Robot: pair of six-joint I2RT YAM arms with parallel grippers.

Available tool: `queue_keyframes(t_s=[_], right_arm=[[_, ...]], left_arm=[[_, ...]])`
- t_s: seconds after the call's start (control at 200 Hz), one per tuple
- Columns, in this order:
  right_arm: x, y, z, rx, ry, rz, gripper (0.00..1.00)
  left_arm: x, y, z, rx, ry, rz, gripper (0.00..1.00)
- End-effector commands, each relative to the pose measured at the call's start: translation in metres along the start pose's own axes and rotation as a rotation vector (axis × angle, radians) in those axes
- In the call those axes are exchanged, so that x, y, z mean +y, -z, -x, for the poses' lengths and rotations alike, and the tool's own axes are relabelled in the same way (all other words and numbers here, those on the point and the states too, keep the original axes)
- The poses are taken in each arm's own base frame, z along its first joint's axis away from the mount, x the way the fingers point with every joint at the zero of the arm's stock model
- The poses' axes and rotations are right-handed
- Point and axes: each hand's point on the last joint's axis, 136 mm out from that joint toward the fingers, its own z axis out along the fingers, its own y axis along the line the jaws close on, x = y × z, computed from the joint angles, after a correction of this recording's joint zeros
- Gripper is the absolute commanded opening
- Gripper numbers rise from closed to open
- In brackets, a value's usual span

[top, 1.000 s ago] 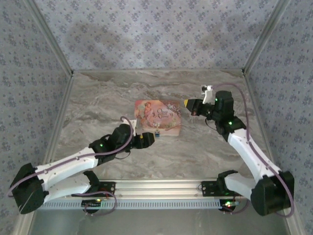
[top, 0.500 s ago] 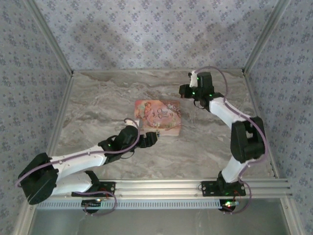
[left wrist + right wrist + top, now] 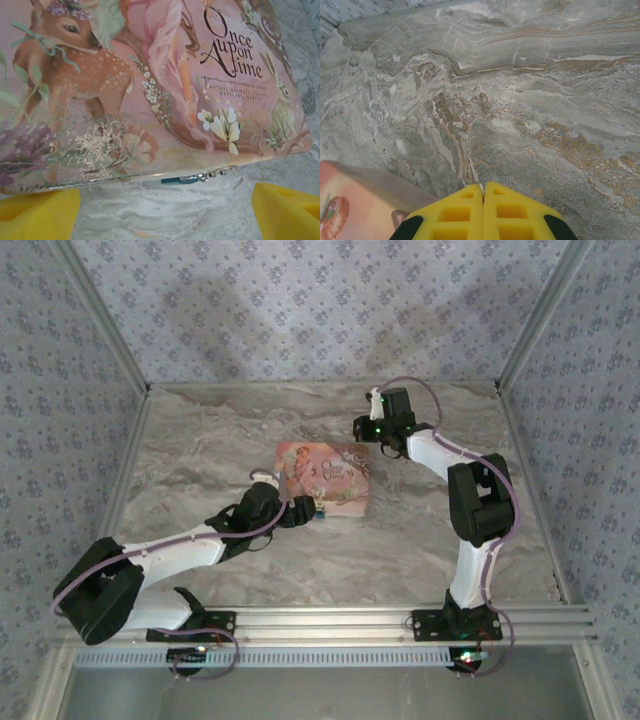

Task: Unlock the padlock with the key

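Note:
The padlock is a tiny blue-and-silver lock hanging at the near edge of the pink picture box. In the left wrist view the padlock peeks out blue under the box's rim. My left gripper sits just left of it, and in the wrist view this gripper is open, its yellow fingers wide apart on either side of the lock. My right gripper hovers by the box's far right corner. It is shut on the key, a thin pale sliver poking out between its pads.
The marble table is walled by patterned panels on three sides, with a metal rail at the near edge. A corner of the pink box lies at the lower left of the right wrist view.
The right arm swung left and back, from the box's right side to its far right corner, still shut. The left gripper slid up to the padlock and its jaws widened.

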Motion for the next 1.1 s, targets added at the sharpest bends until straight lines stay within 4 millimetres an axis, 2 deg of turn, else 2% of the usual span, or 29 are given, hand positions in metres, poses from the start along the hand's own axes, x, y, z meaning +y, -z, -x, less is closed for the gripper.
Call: queue_keyframes(t_s=[0.0, 0.16, 0.18, 0.195, 0.225, 0.36, 0.53, 0.72, 0.82, 0.874, 0.939, 1.094], right_arm=[[-0.002, -0.001, -0.011, 0.028, 0.032, -0.015, 0.0], [-0.004, 0.004, -0.024, 0.036, 0.031, -0.021, 0.0], [-0.004, 0.004, -0.025, 0.04, 0.03, -0.023, 0.0], [-0.004, 0.005, -0.026, 0.042, 0.029, -0.023, 0.0], [-0.005, 0.005, -0.027, 0.043, 0.031, -0.025, 0.0], [-0.006, 0.004, -0.033, 0.054, 0.036, -0.029, 0.0], [-0.005, 0.002, -0.038, 0.064, 0.052, -0.033, 0.0], [-0.006, 0.002, -0.042, 0.068, 0.059, -0.035, 0.0], [-0.006, 0.001, -0.043, 0.066, 0.059, -0.033, 0.0], [-0.006, 0.001, -0.044, 0.066, 0.06, -0.032, 0.0], [-0.006, 0.001, -0.045, 0.066, 0.064, -0.032, 0.0], [-0.006, -0.002, -0.048, 0.072, 0.071, -0.034, 0.0]], left_arm=[[-0.022, -0.002, 0.029, -0.054, -0.034, -0.068, 0.89], [-0.019, -0.005, 0.044, -0.071, -0.036, -0.081, 0.9], [-0.019, -0.004, 0.044, -0.072, -0.036, -0.085, 0.92], [-0.019, -0.004, 0.043, -0.07, -0.037, -0.088, 0.98], [-0.019, -0.004, 0.043, -0.07, -0.038, -0.095, 0.98], [-0.017, 0.0, 0.031, -0.057, -0.027, -0.127, 0.98], [0.001, 0.007, 0.013, -0.04, 0.006, -0.094, 0.98], [-0.003, 0.018, -0.001, -0.103, -0.166, -0.112, 0.98], [0.002, 0.017, -0.016, -0.015, -0.235, -0.08, 0.98], [-0.006, 0.018, -0.023, 0.027, -0.268, -0.124, 0.98], [-0.017, 0.022, -0.023, -0.004, -0.306, -0.198, 0.98], [-0.008, 0.023, -0.019, -0.111, -0.373, -0.21, 0.98]])
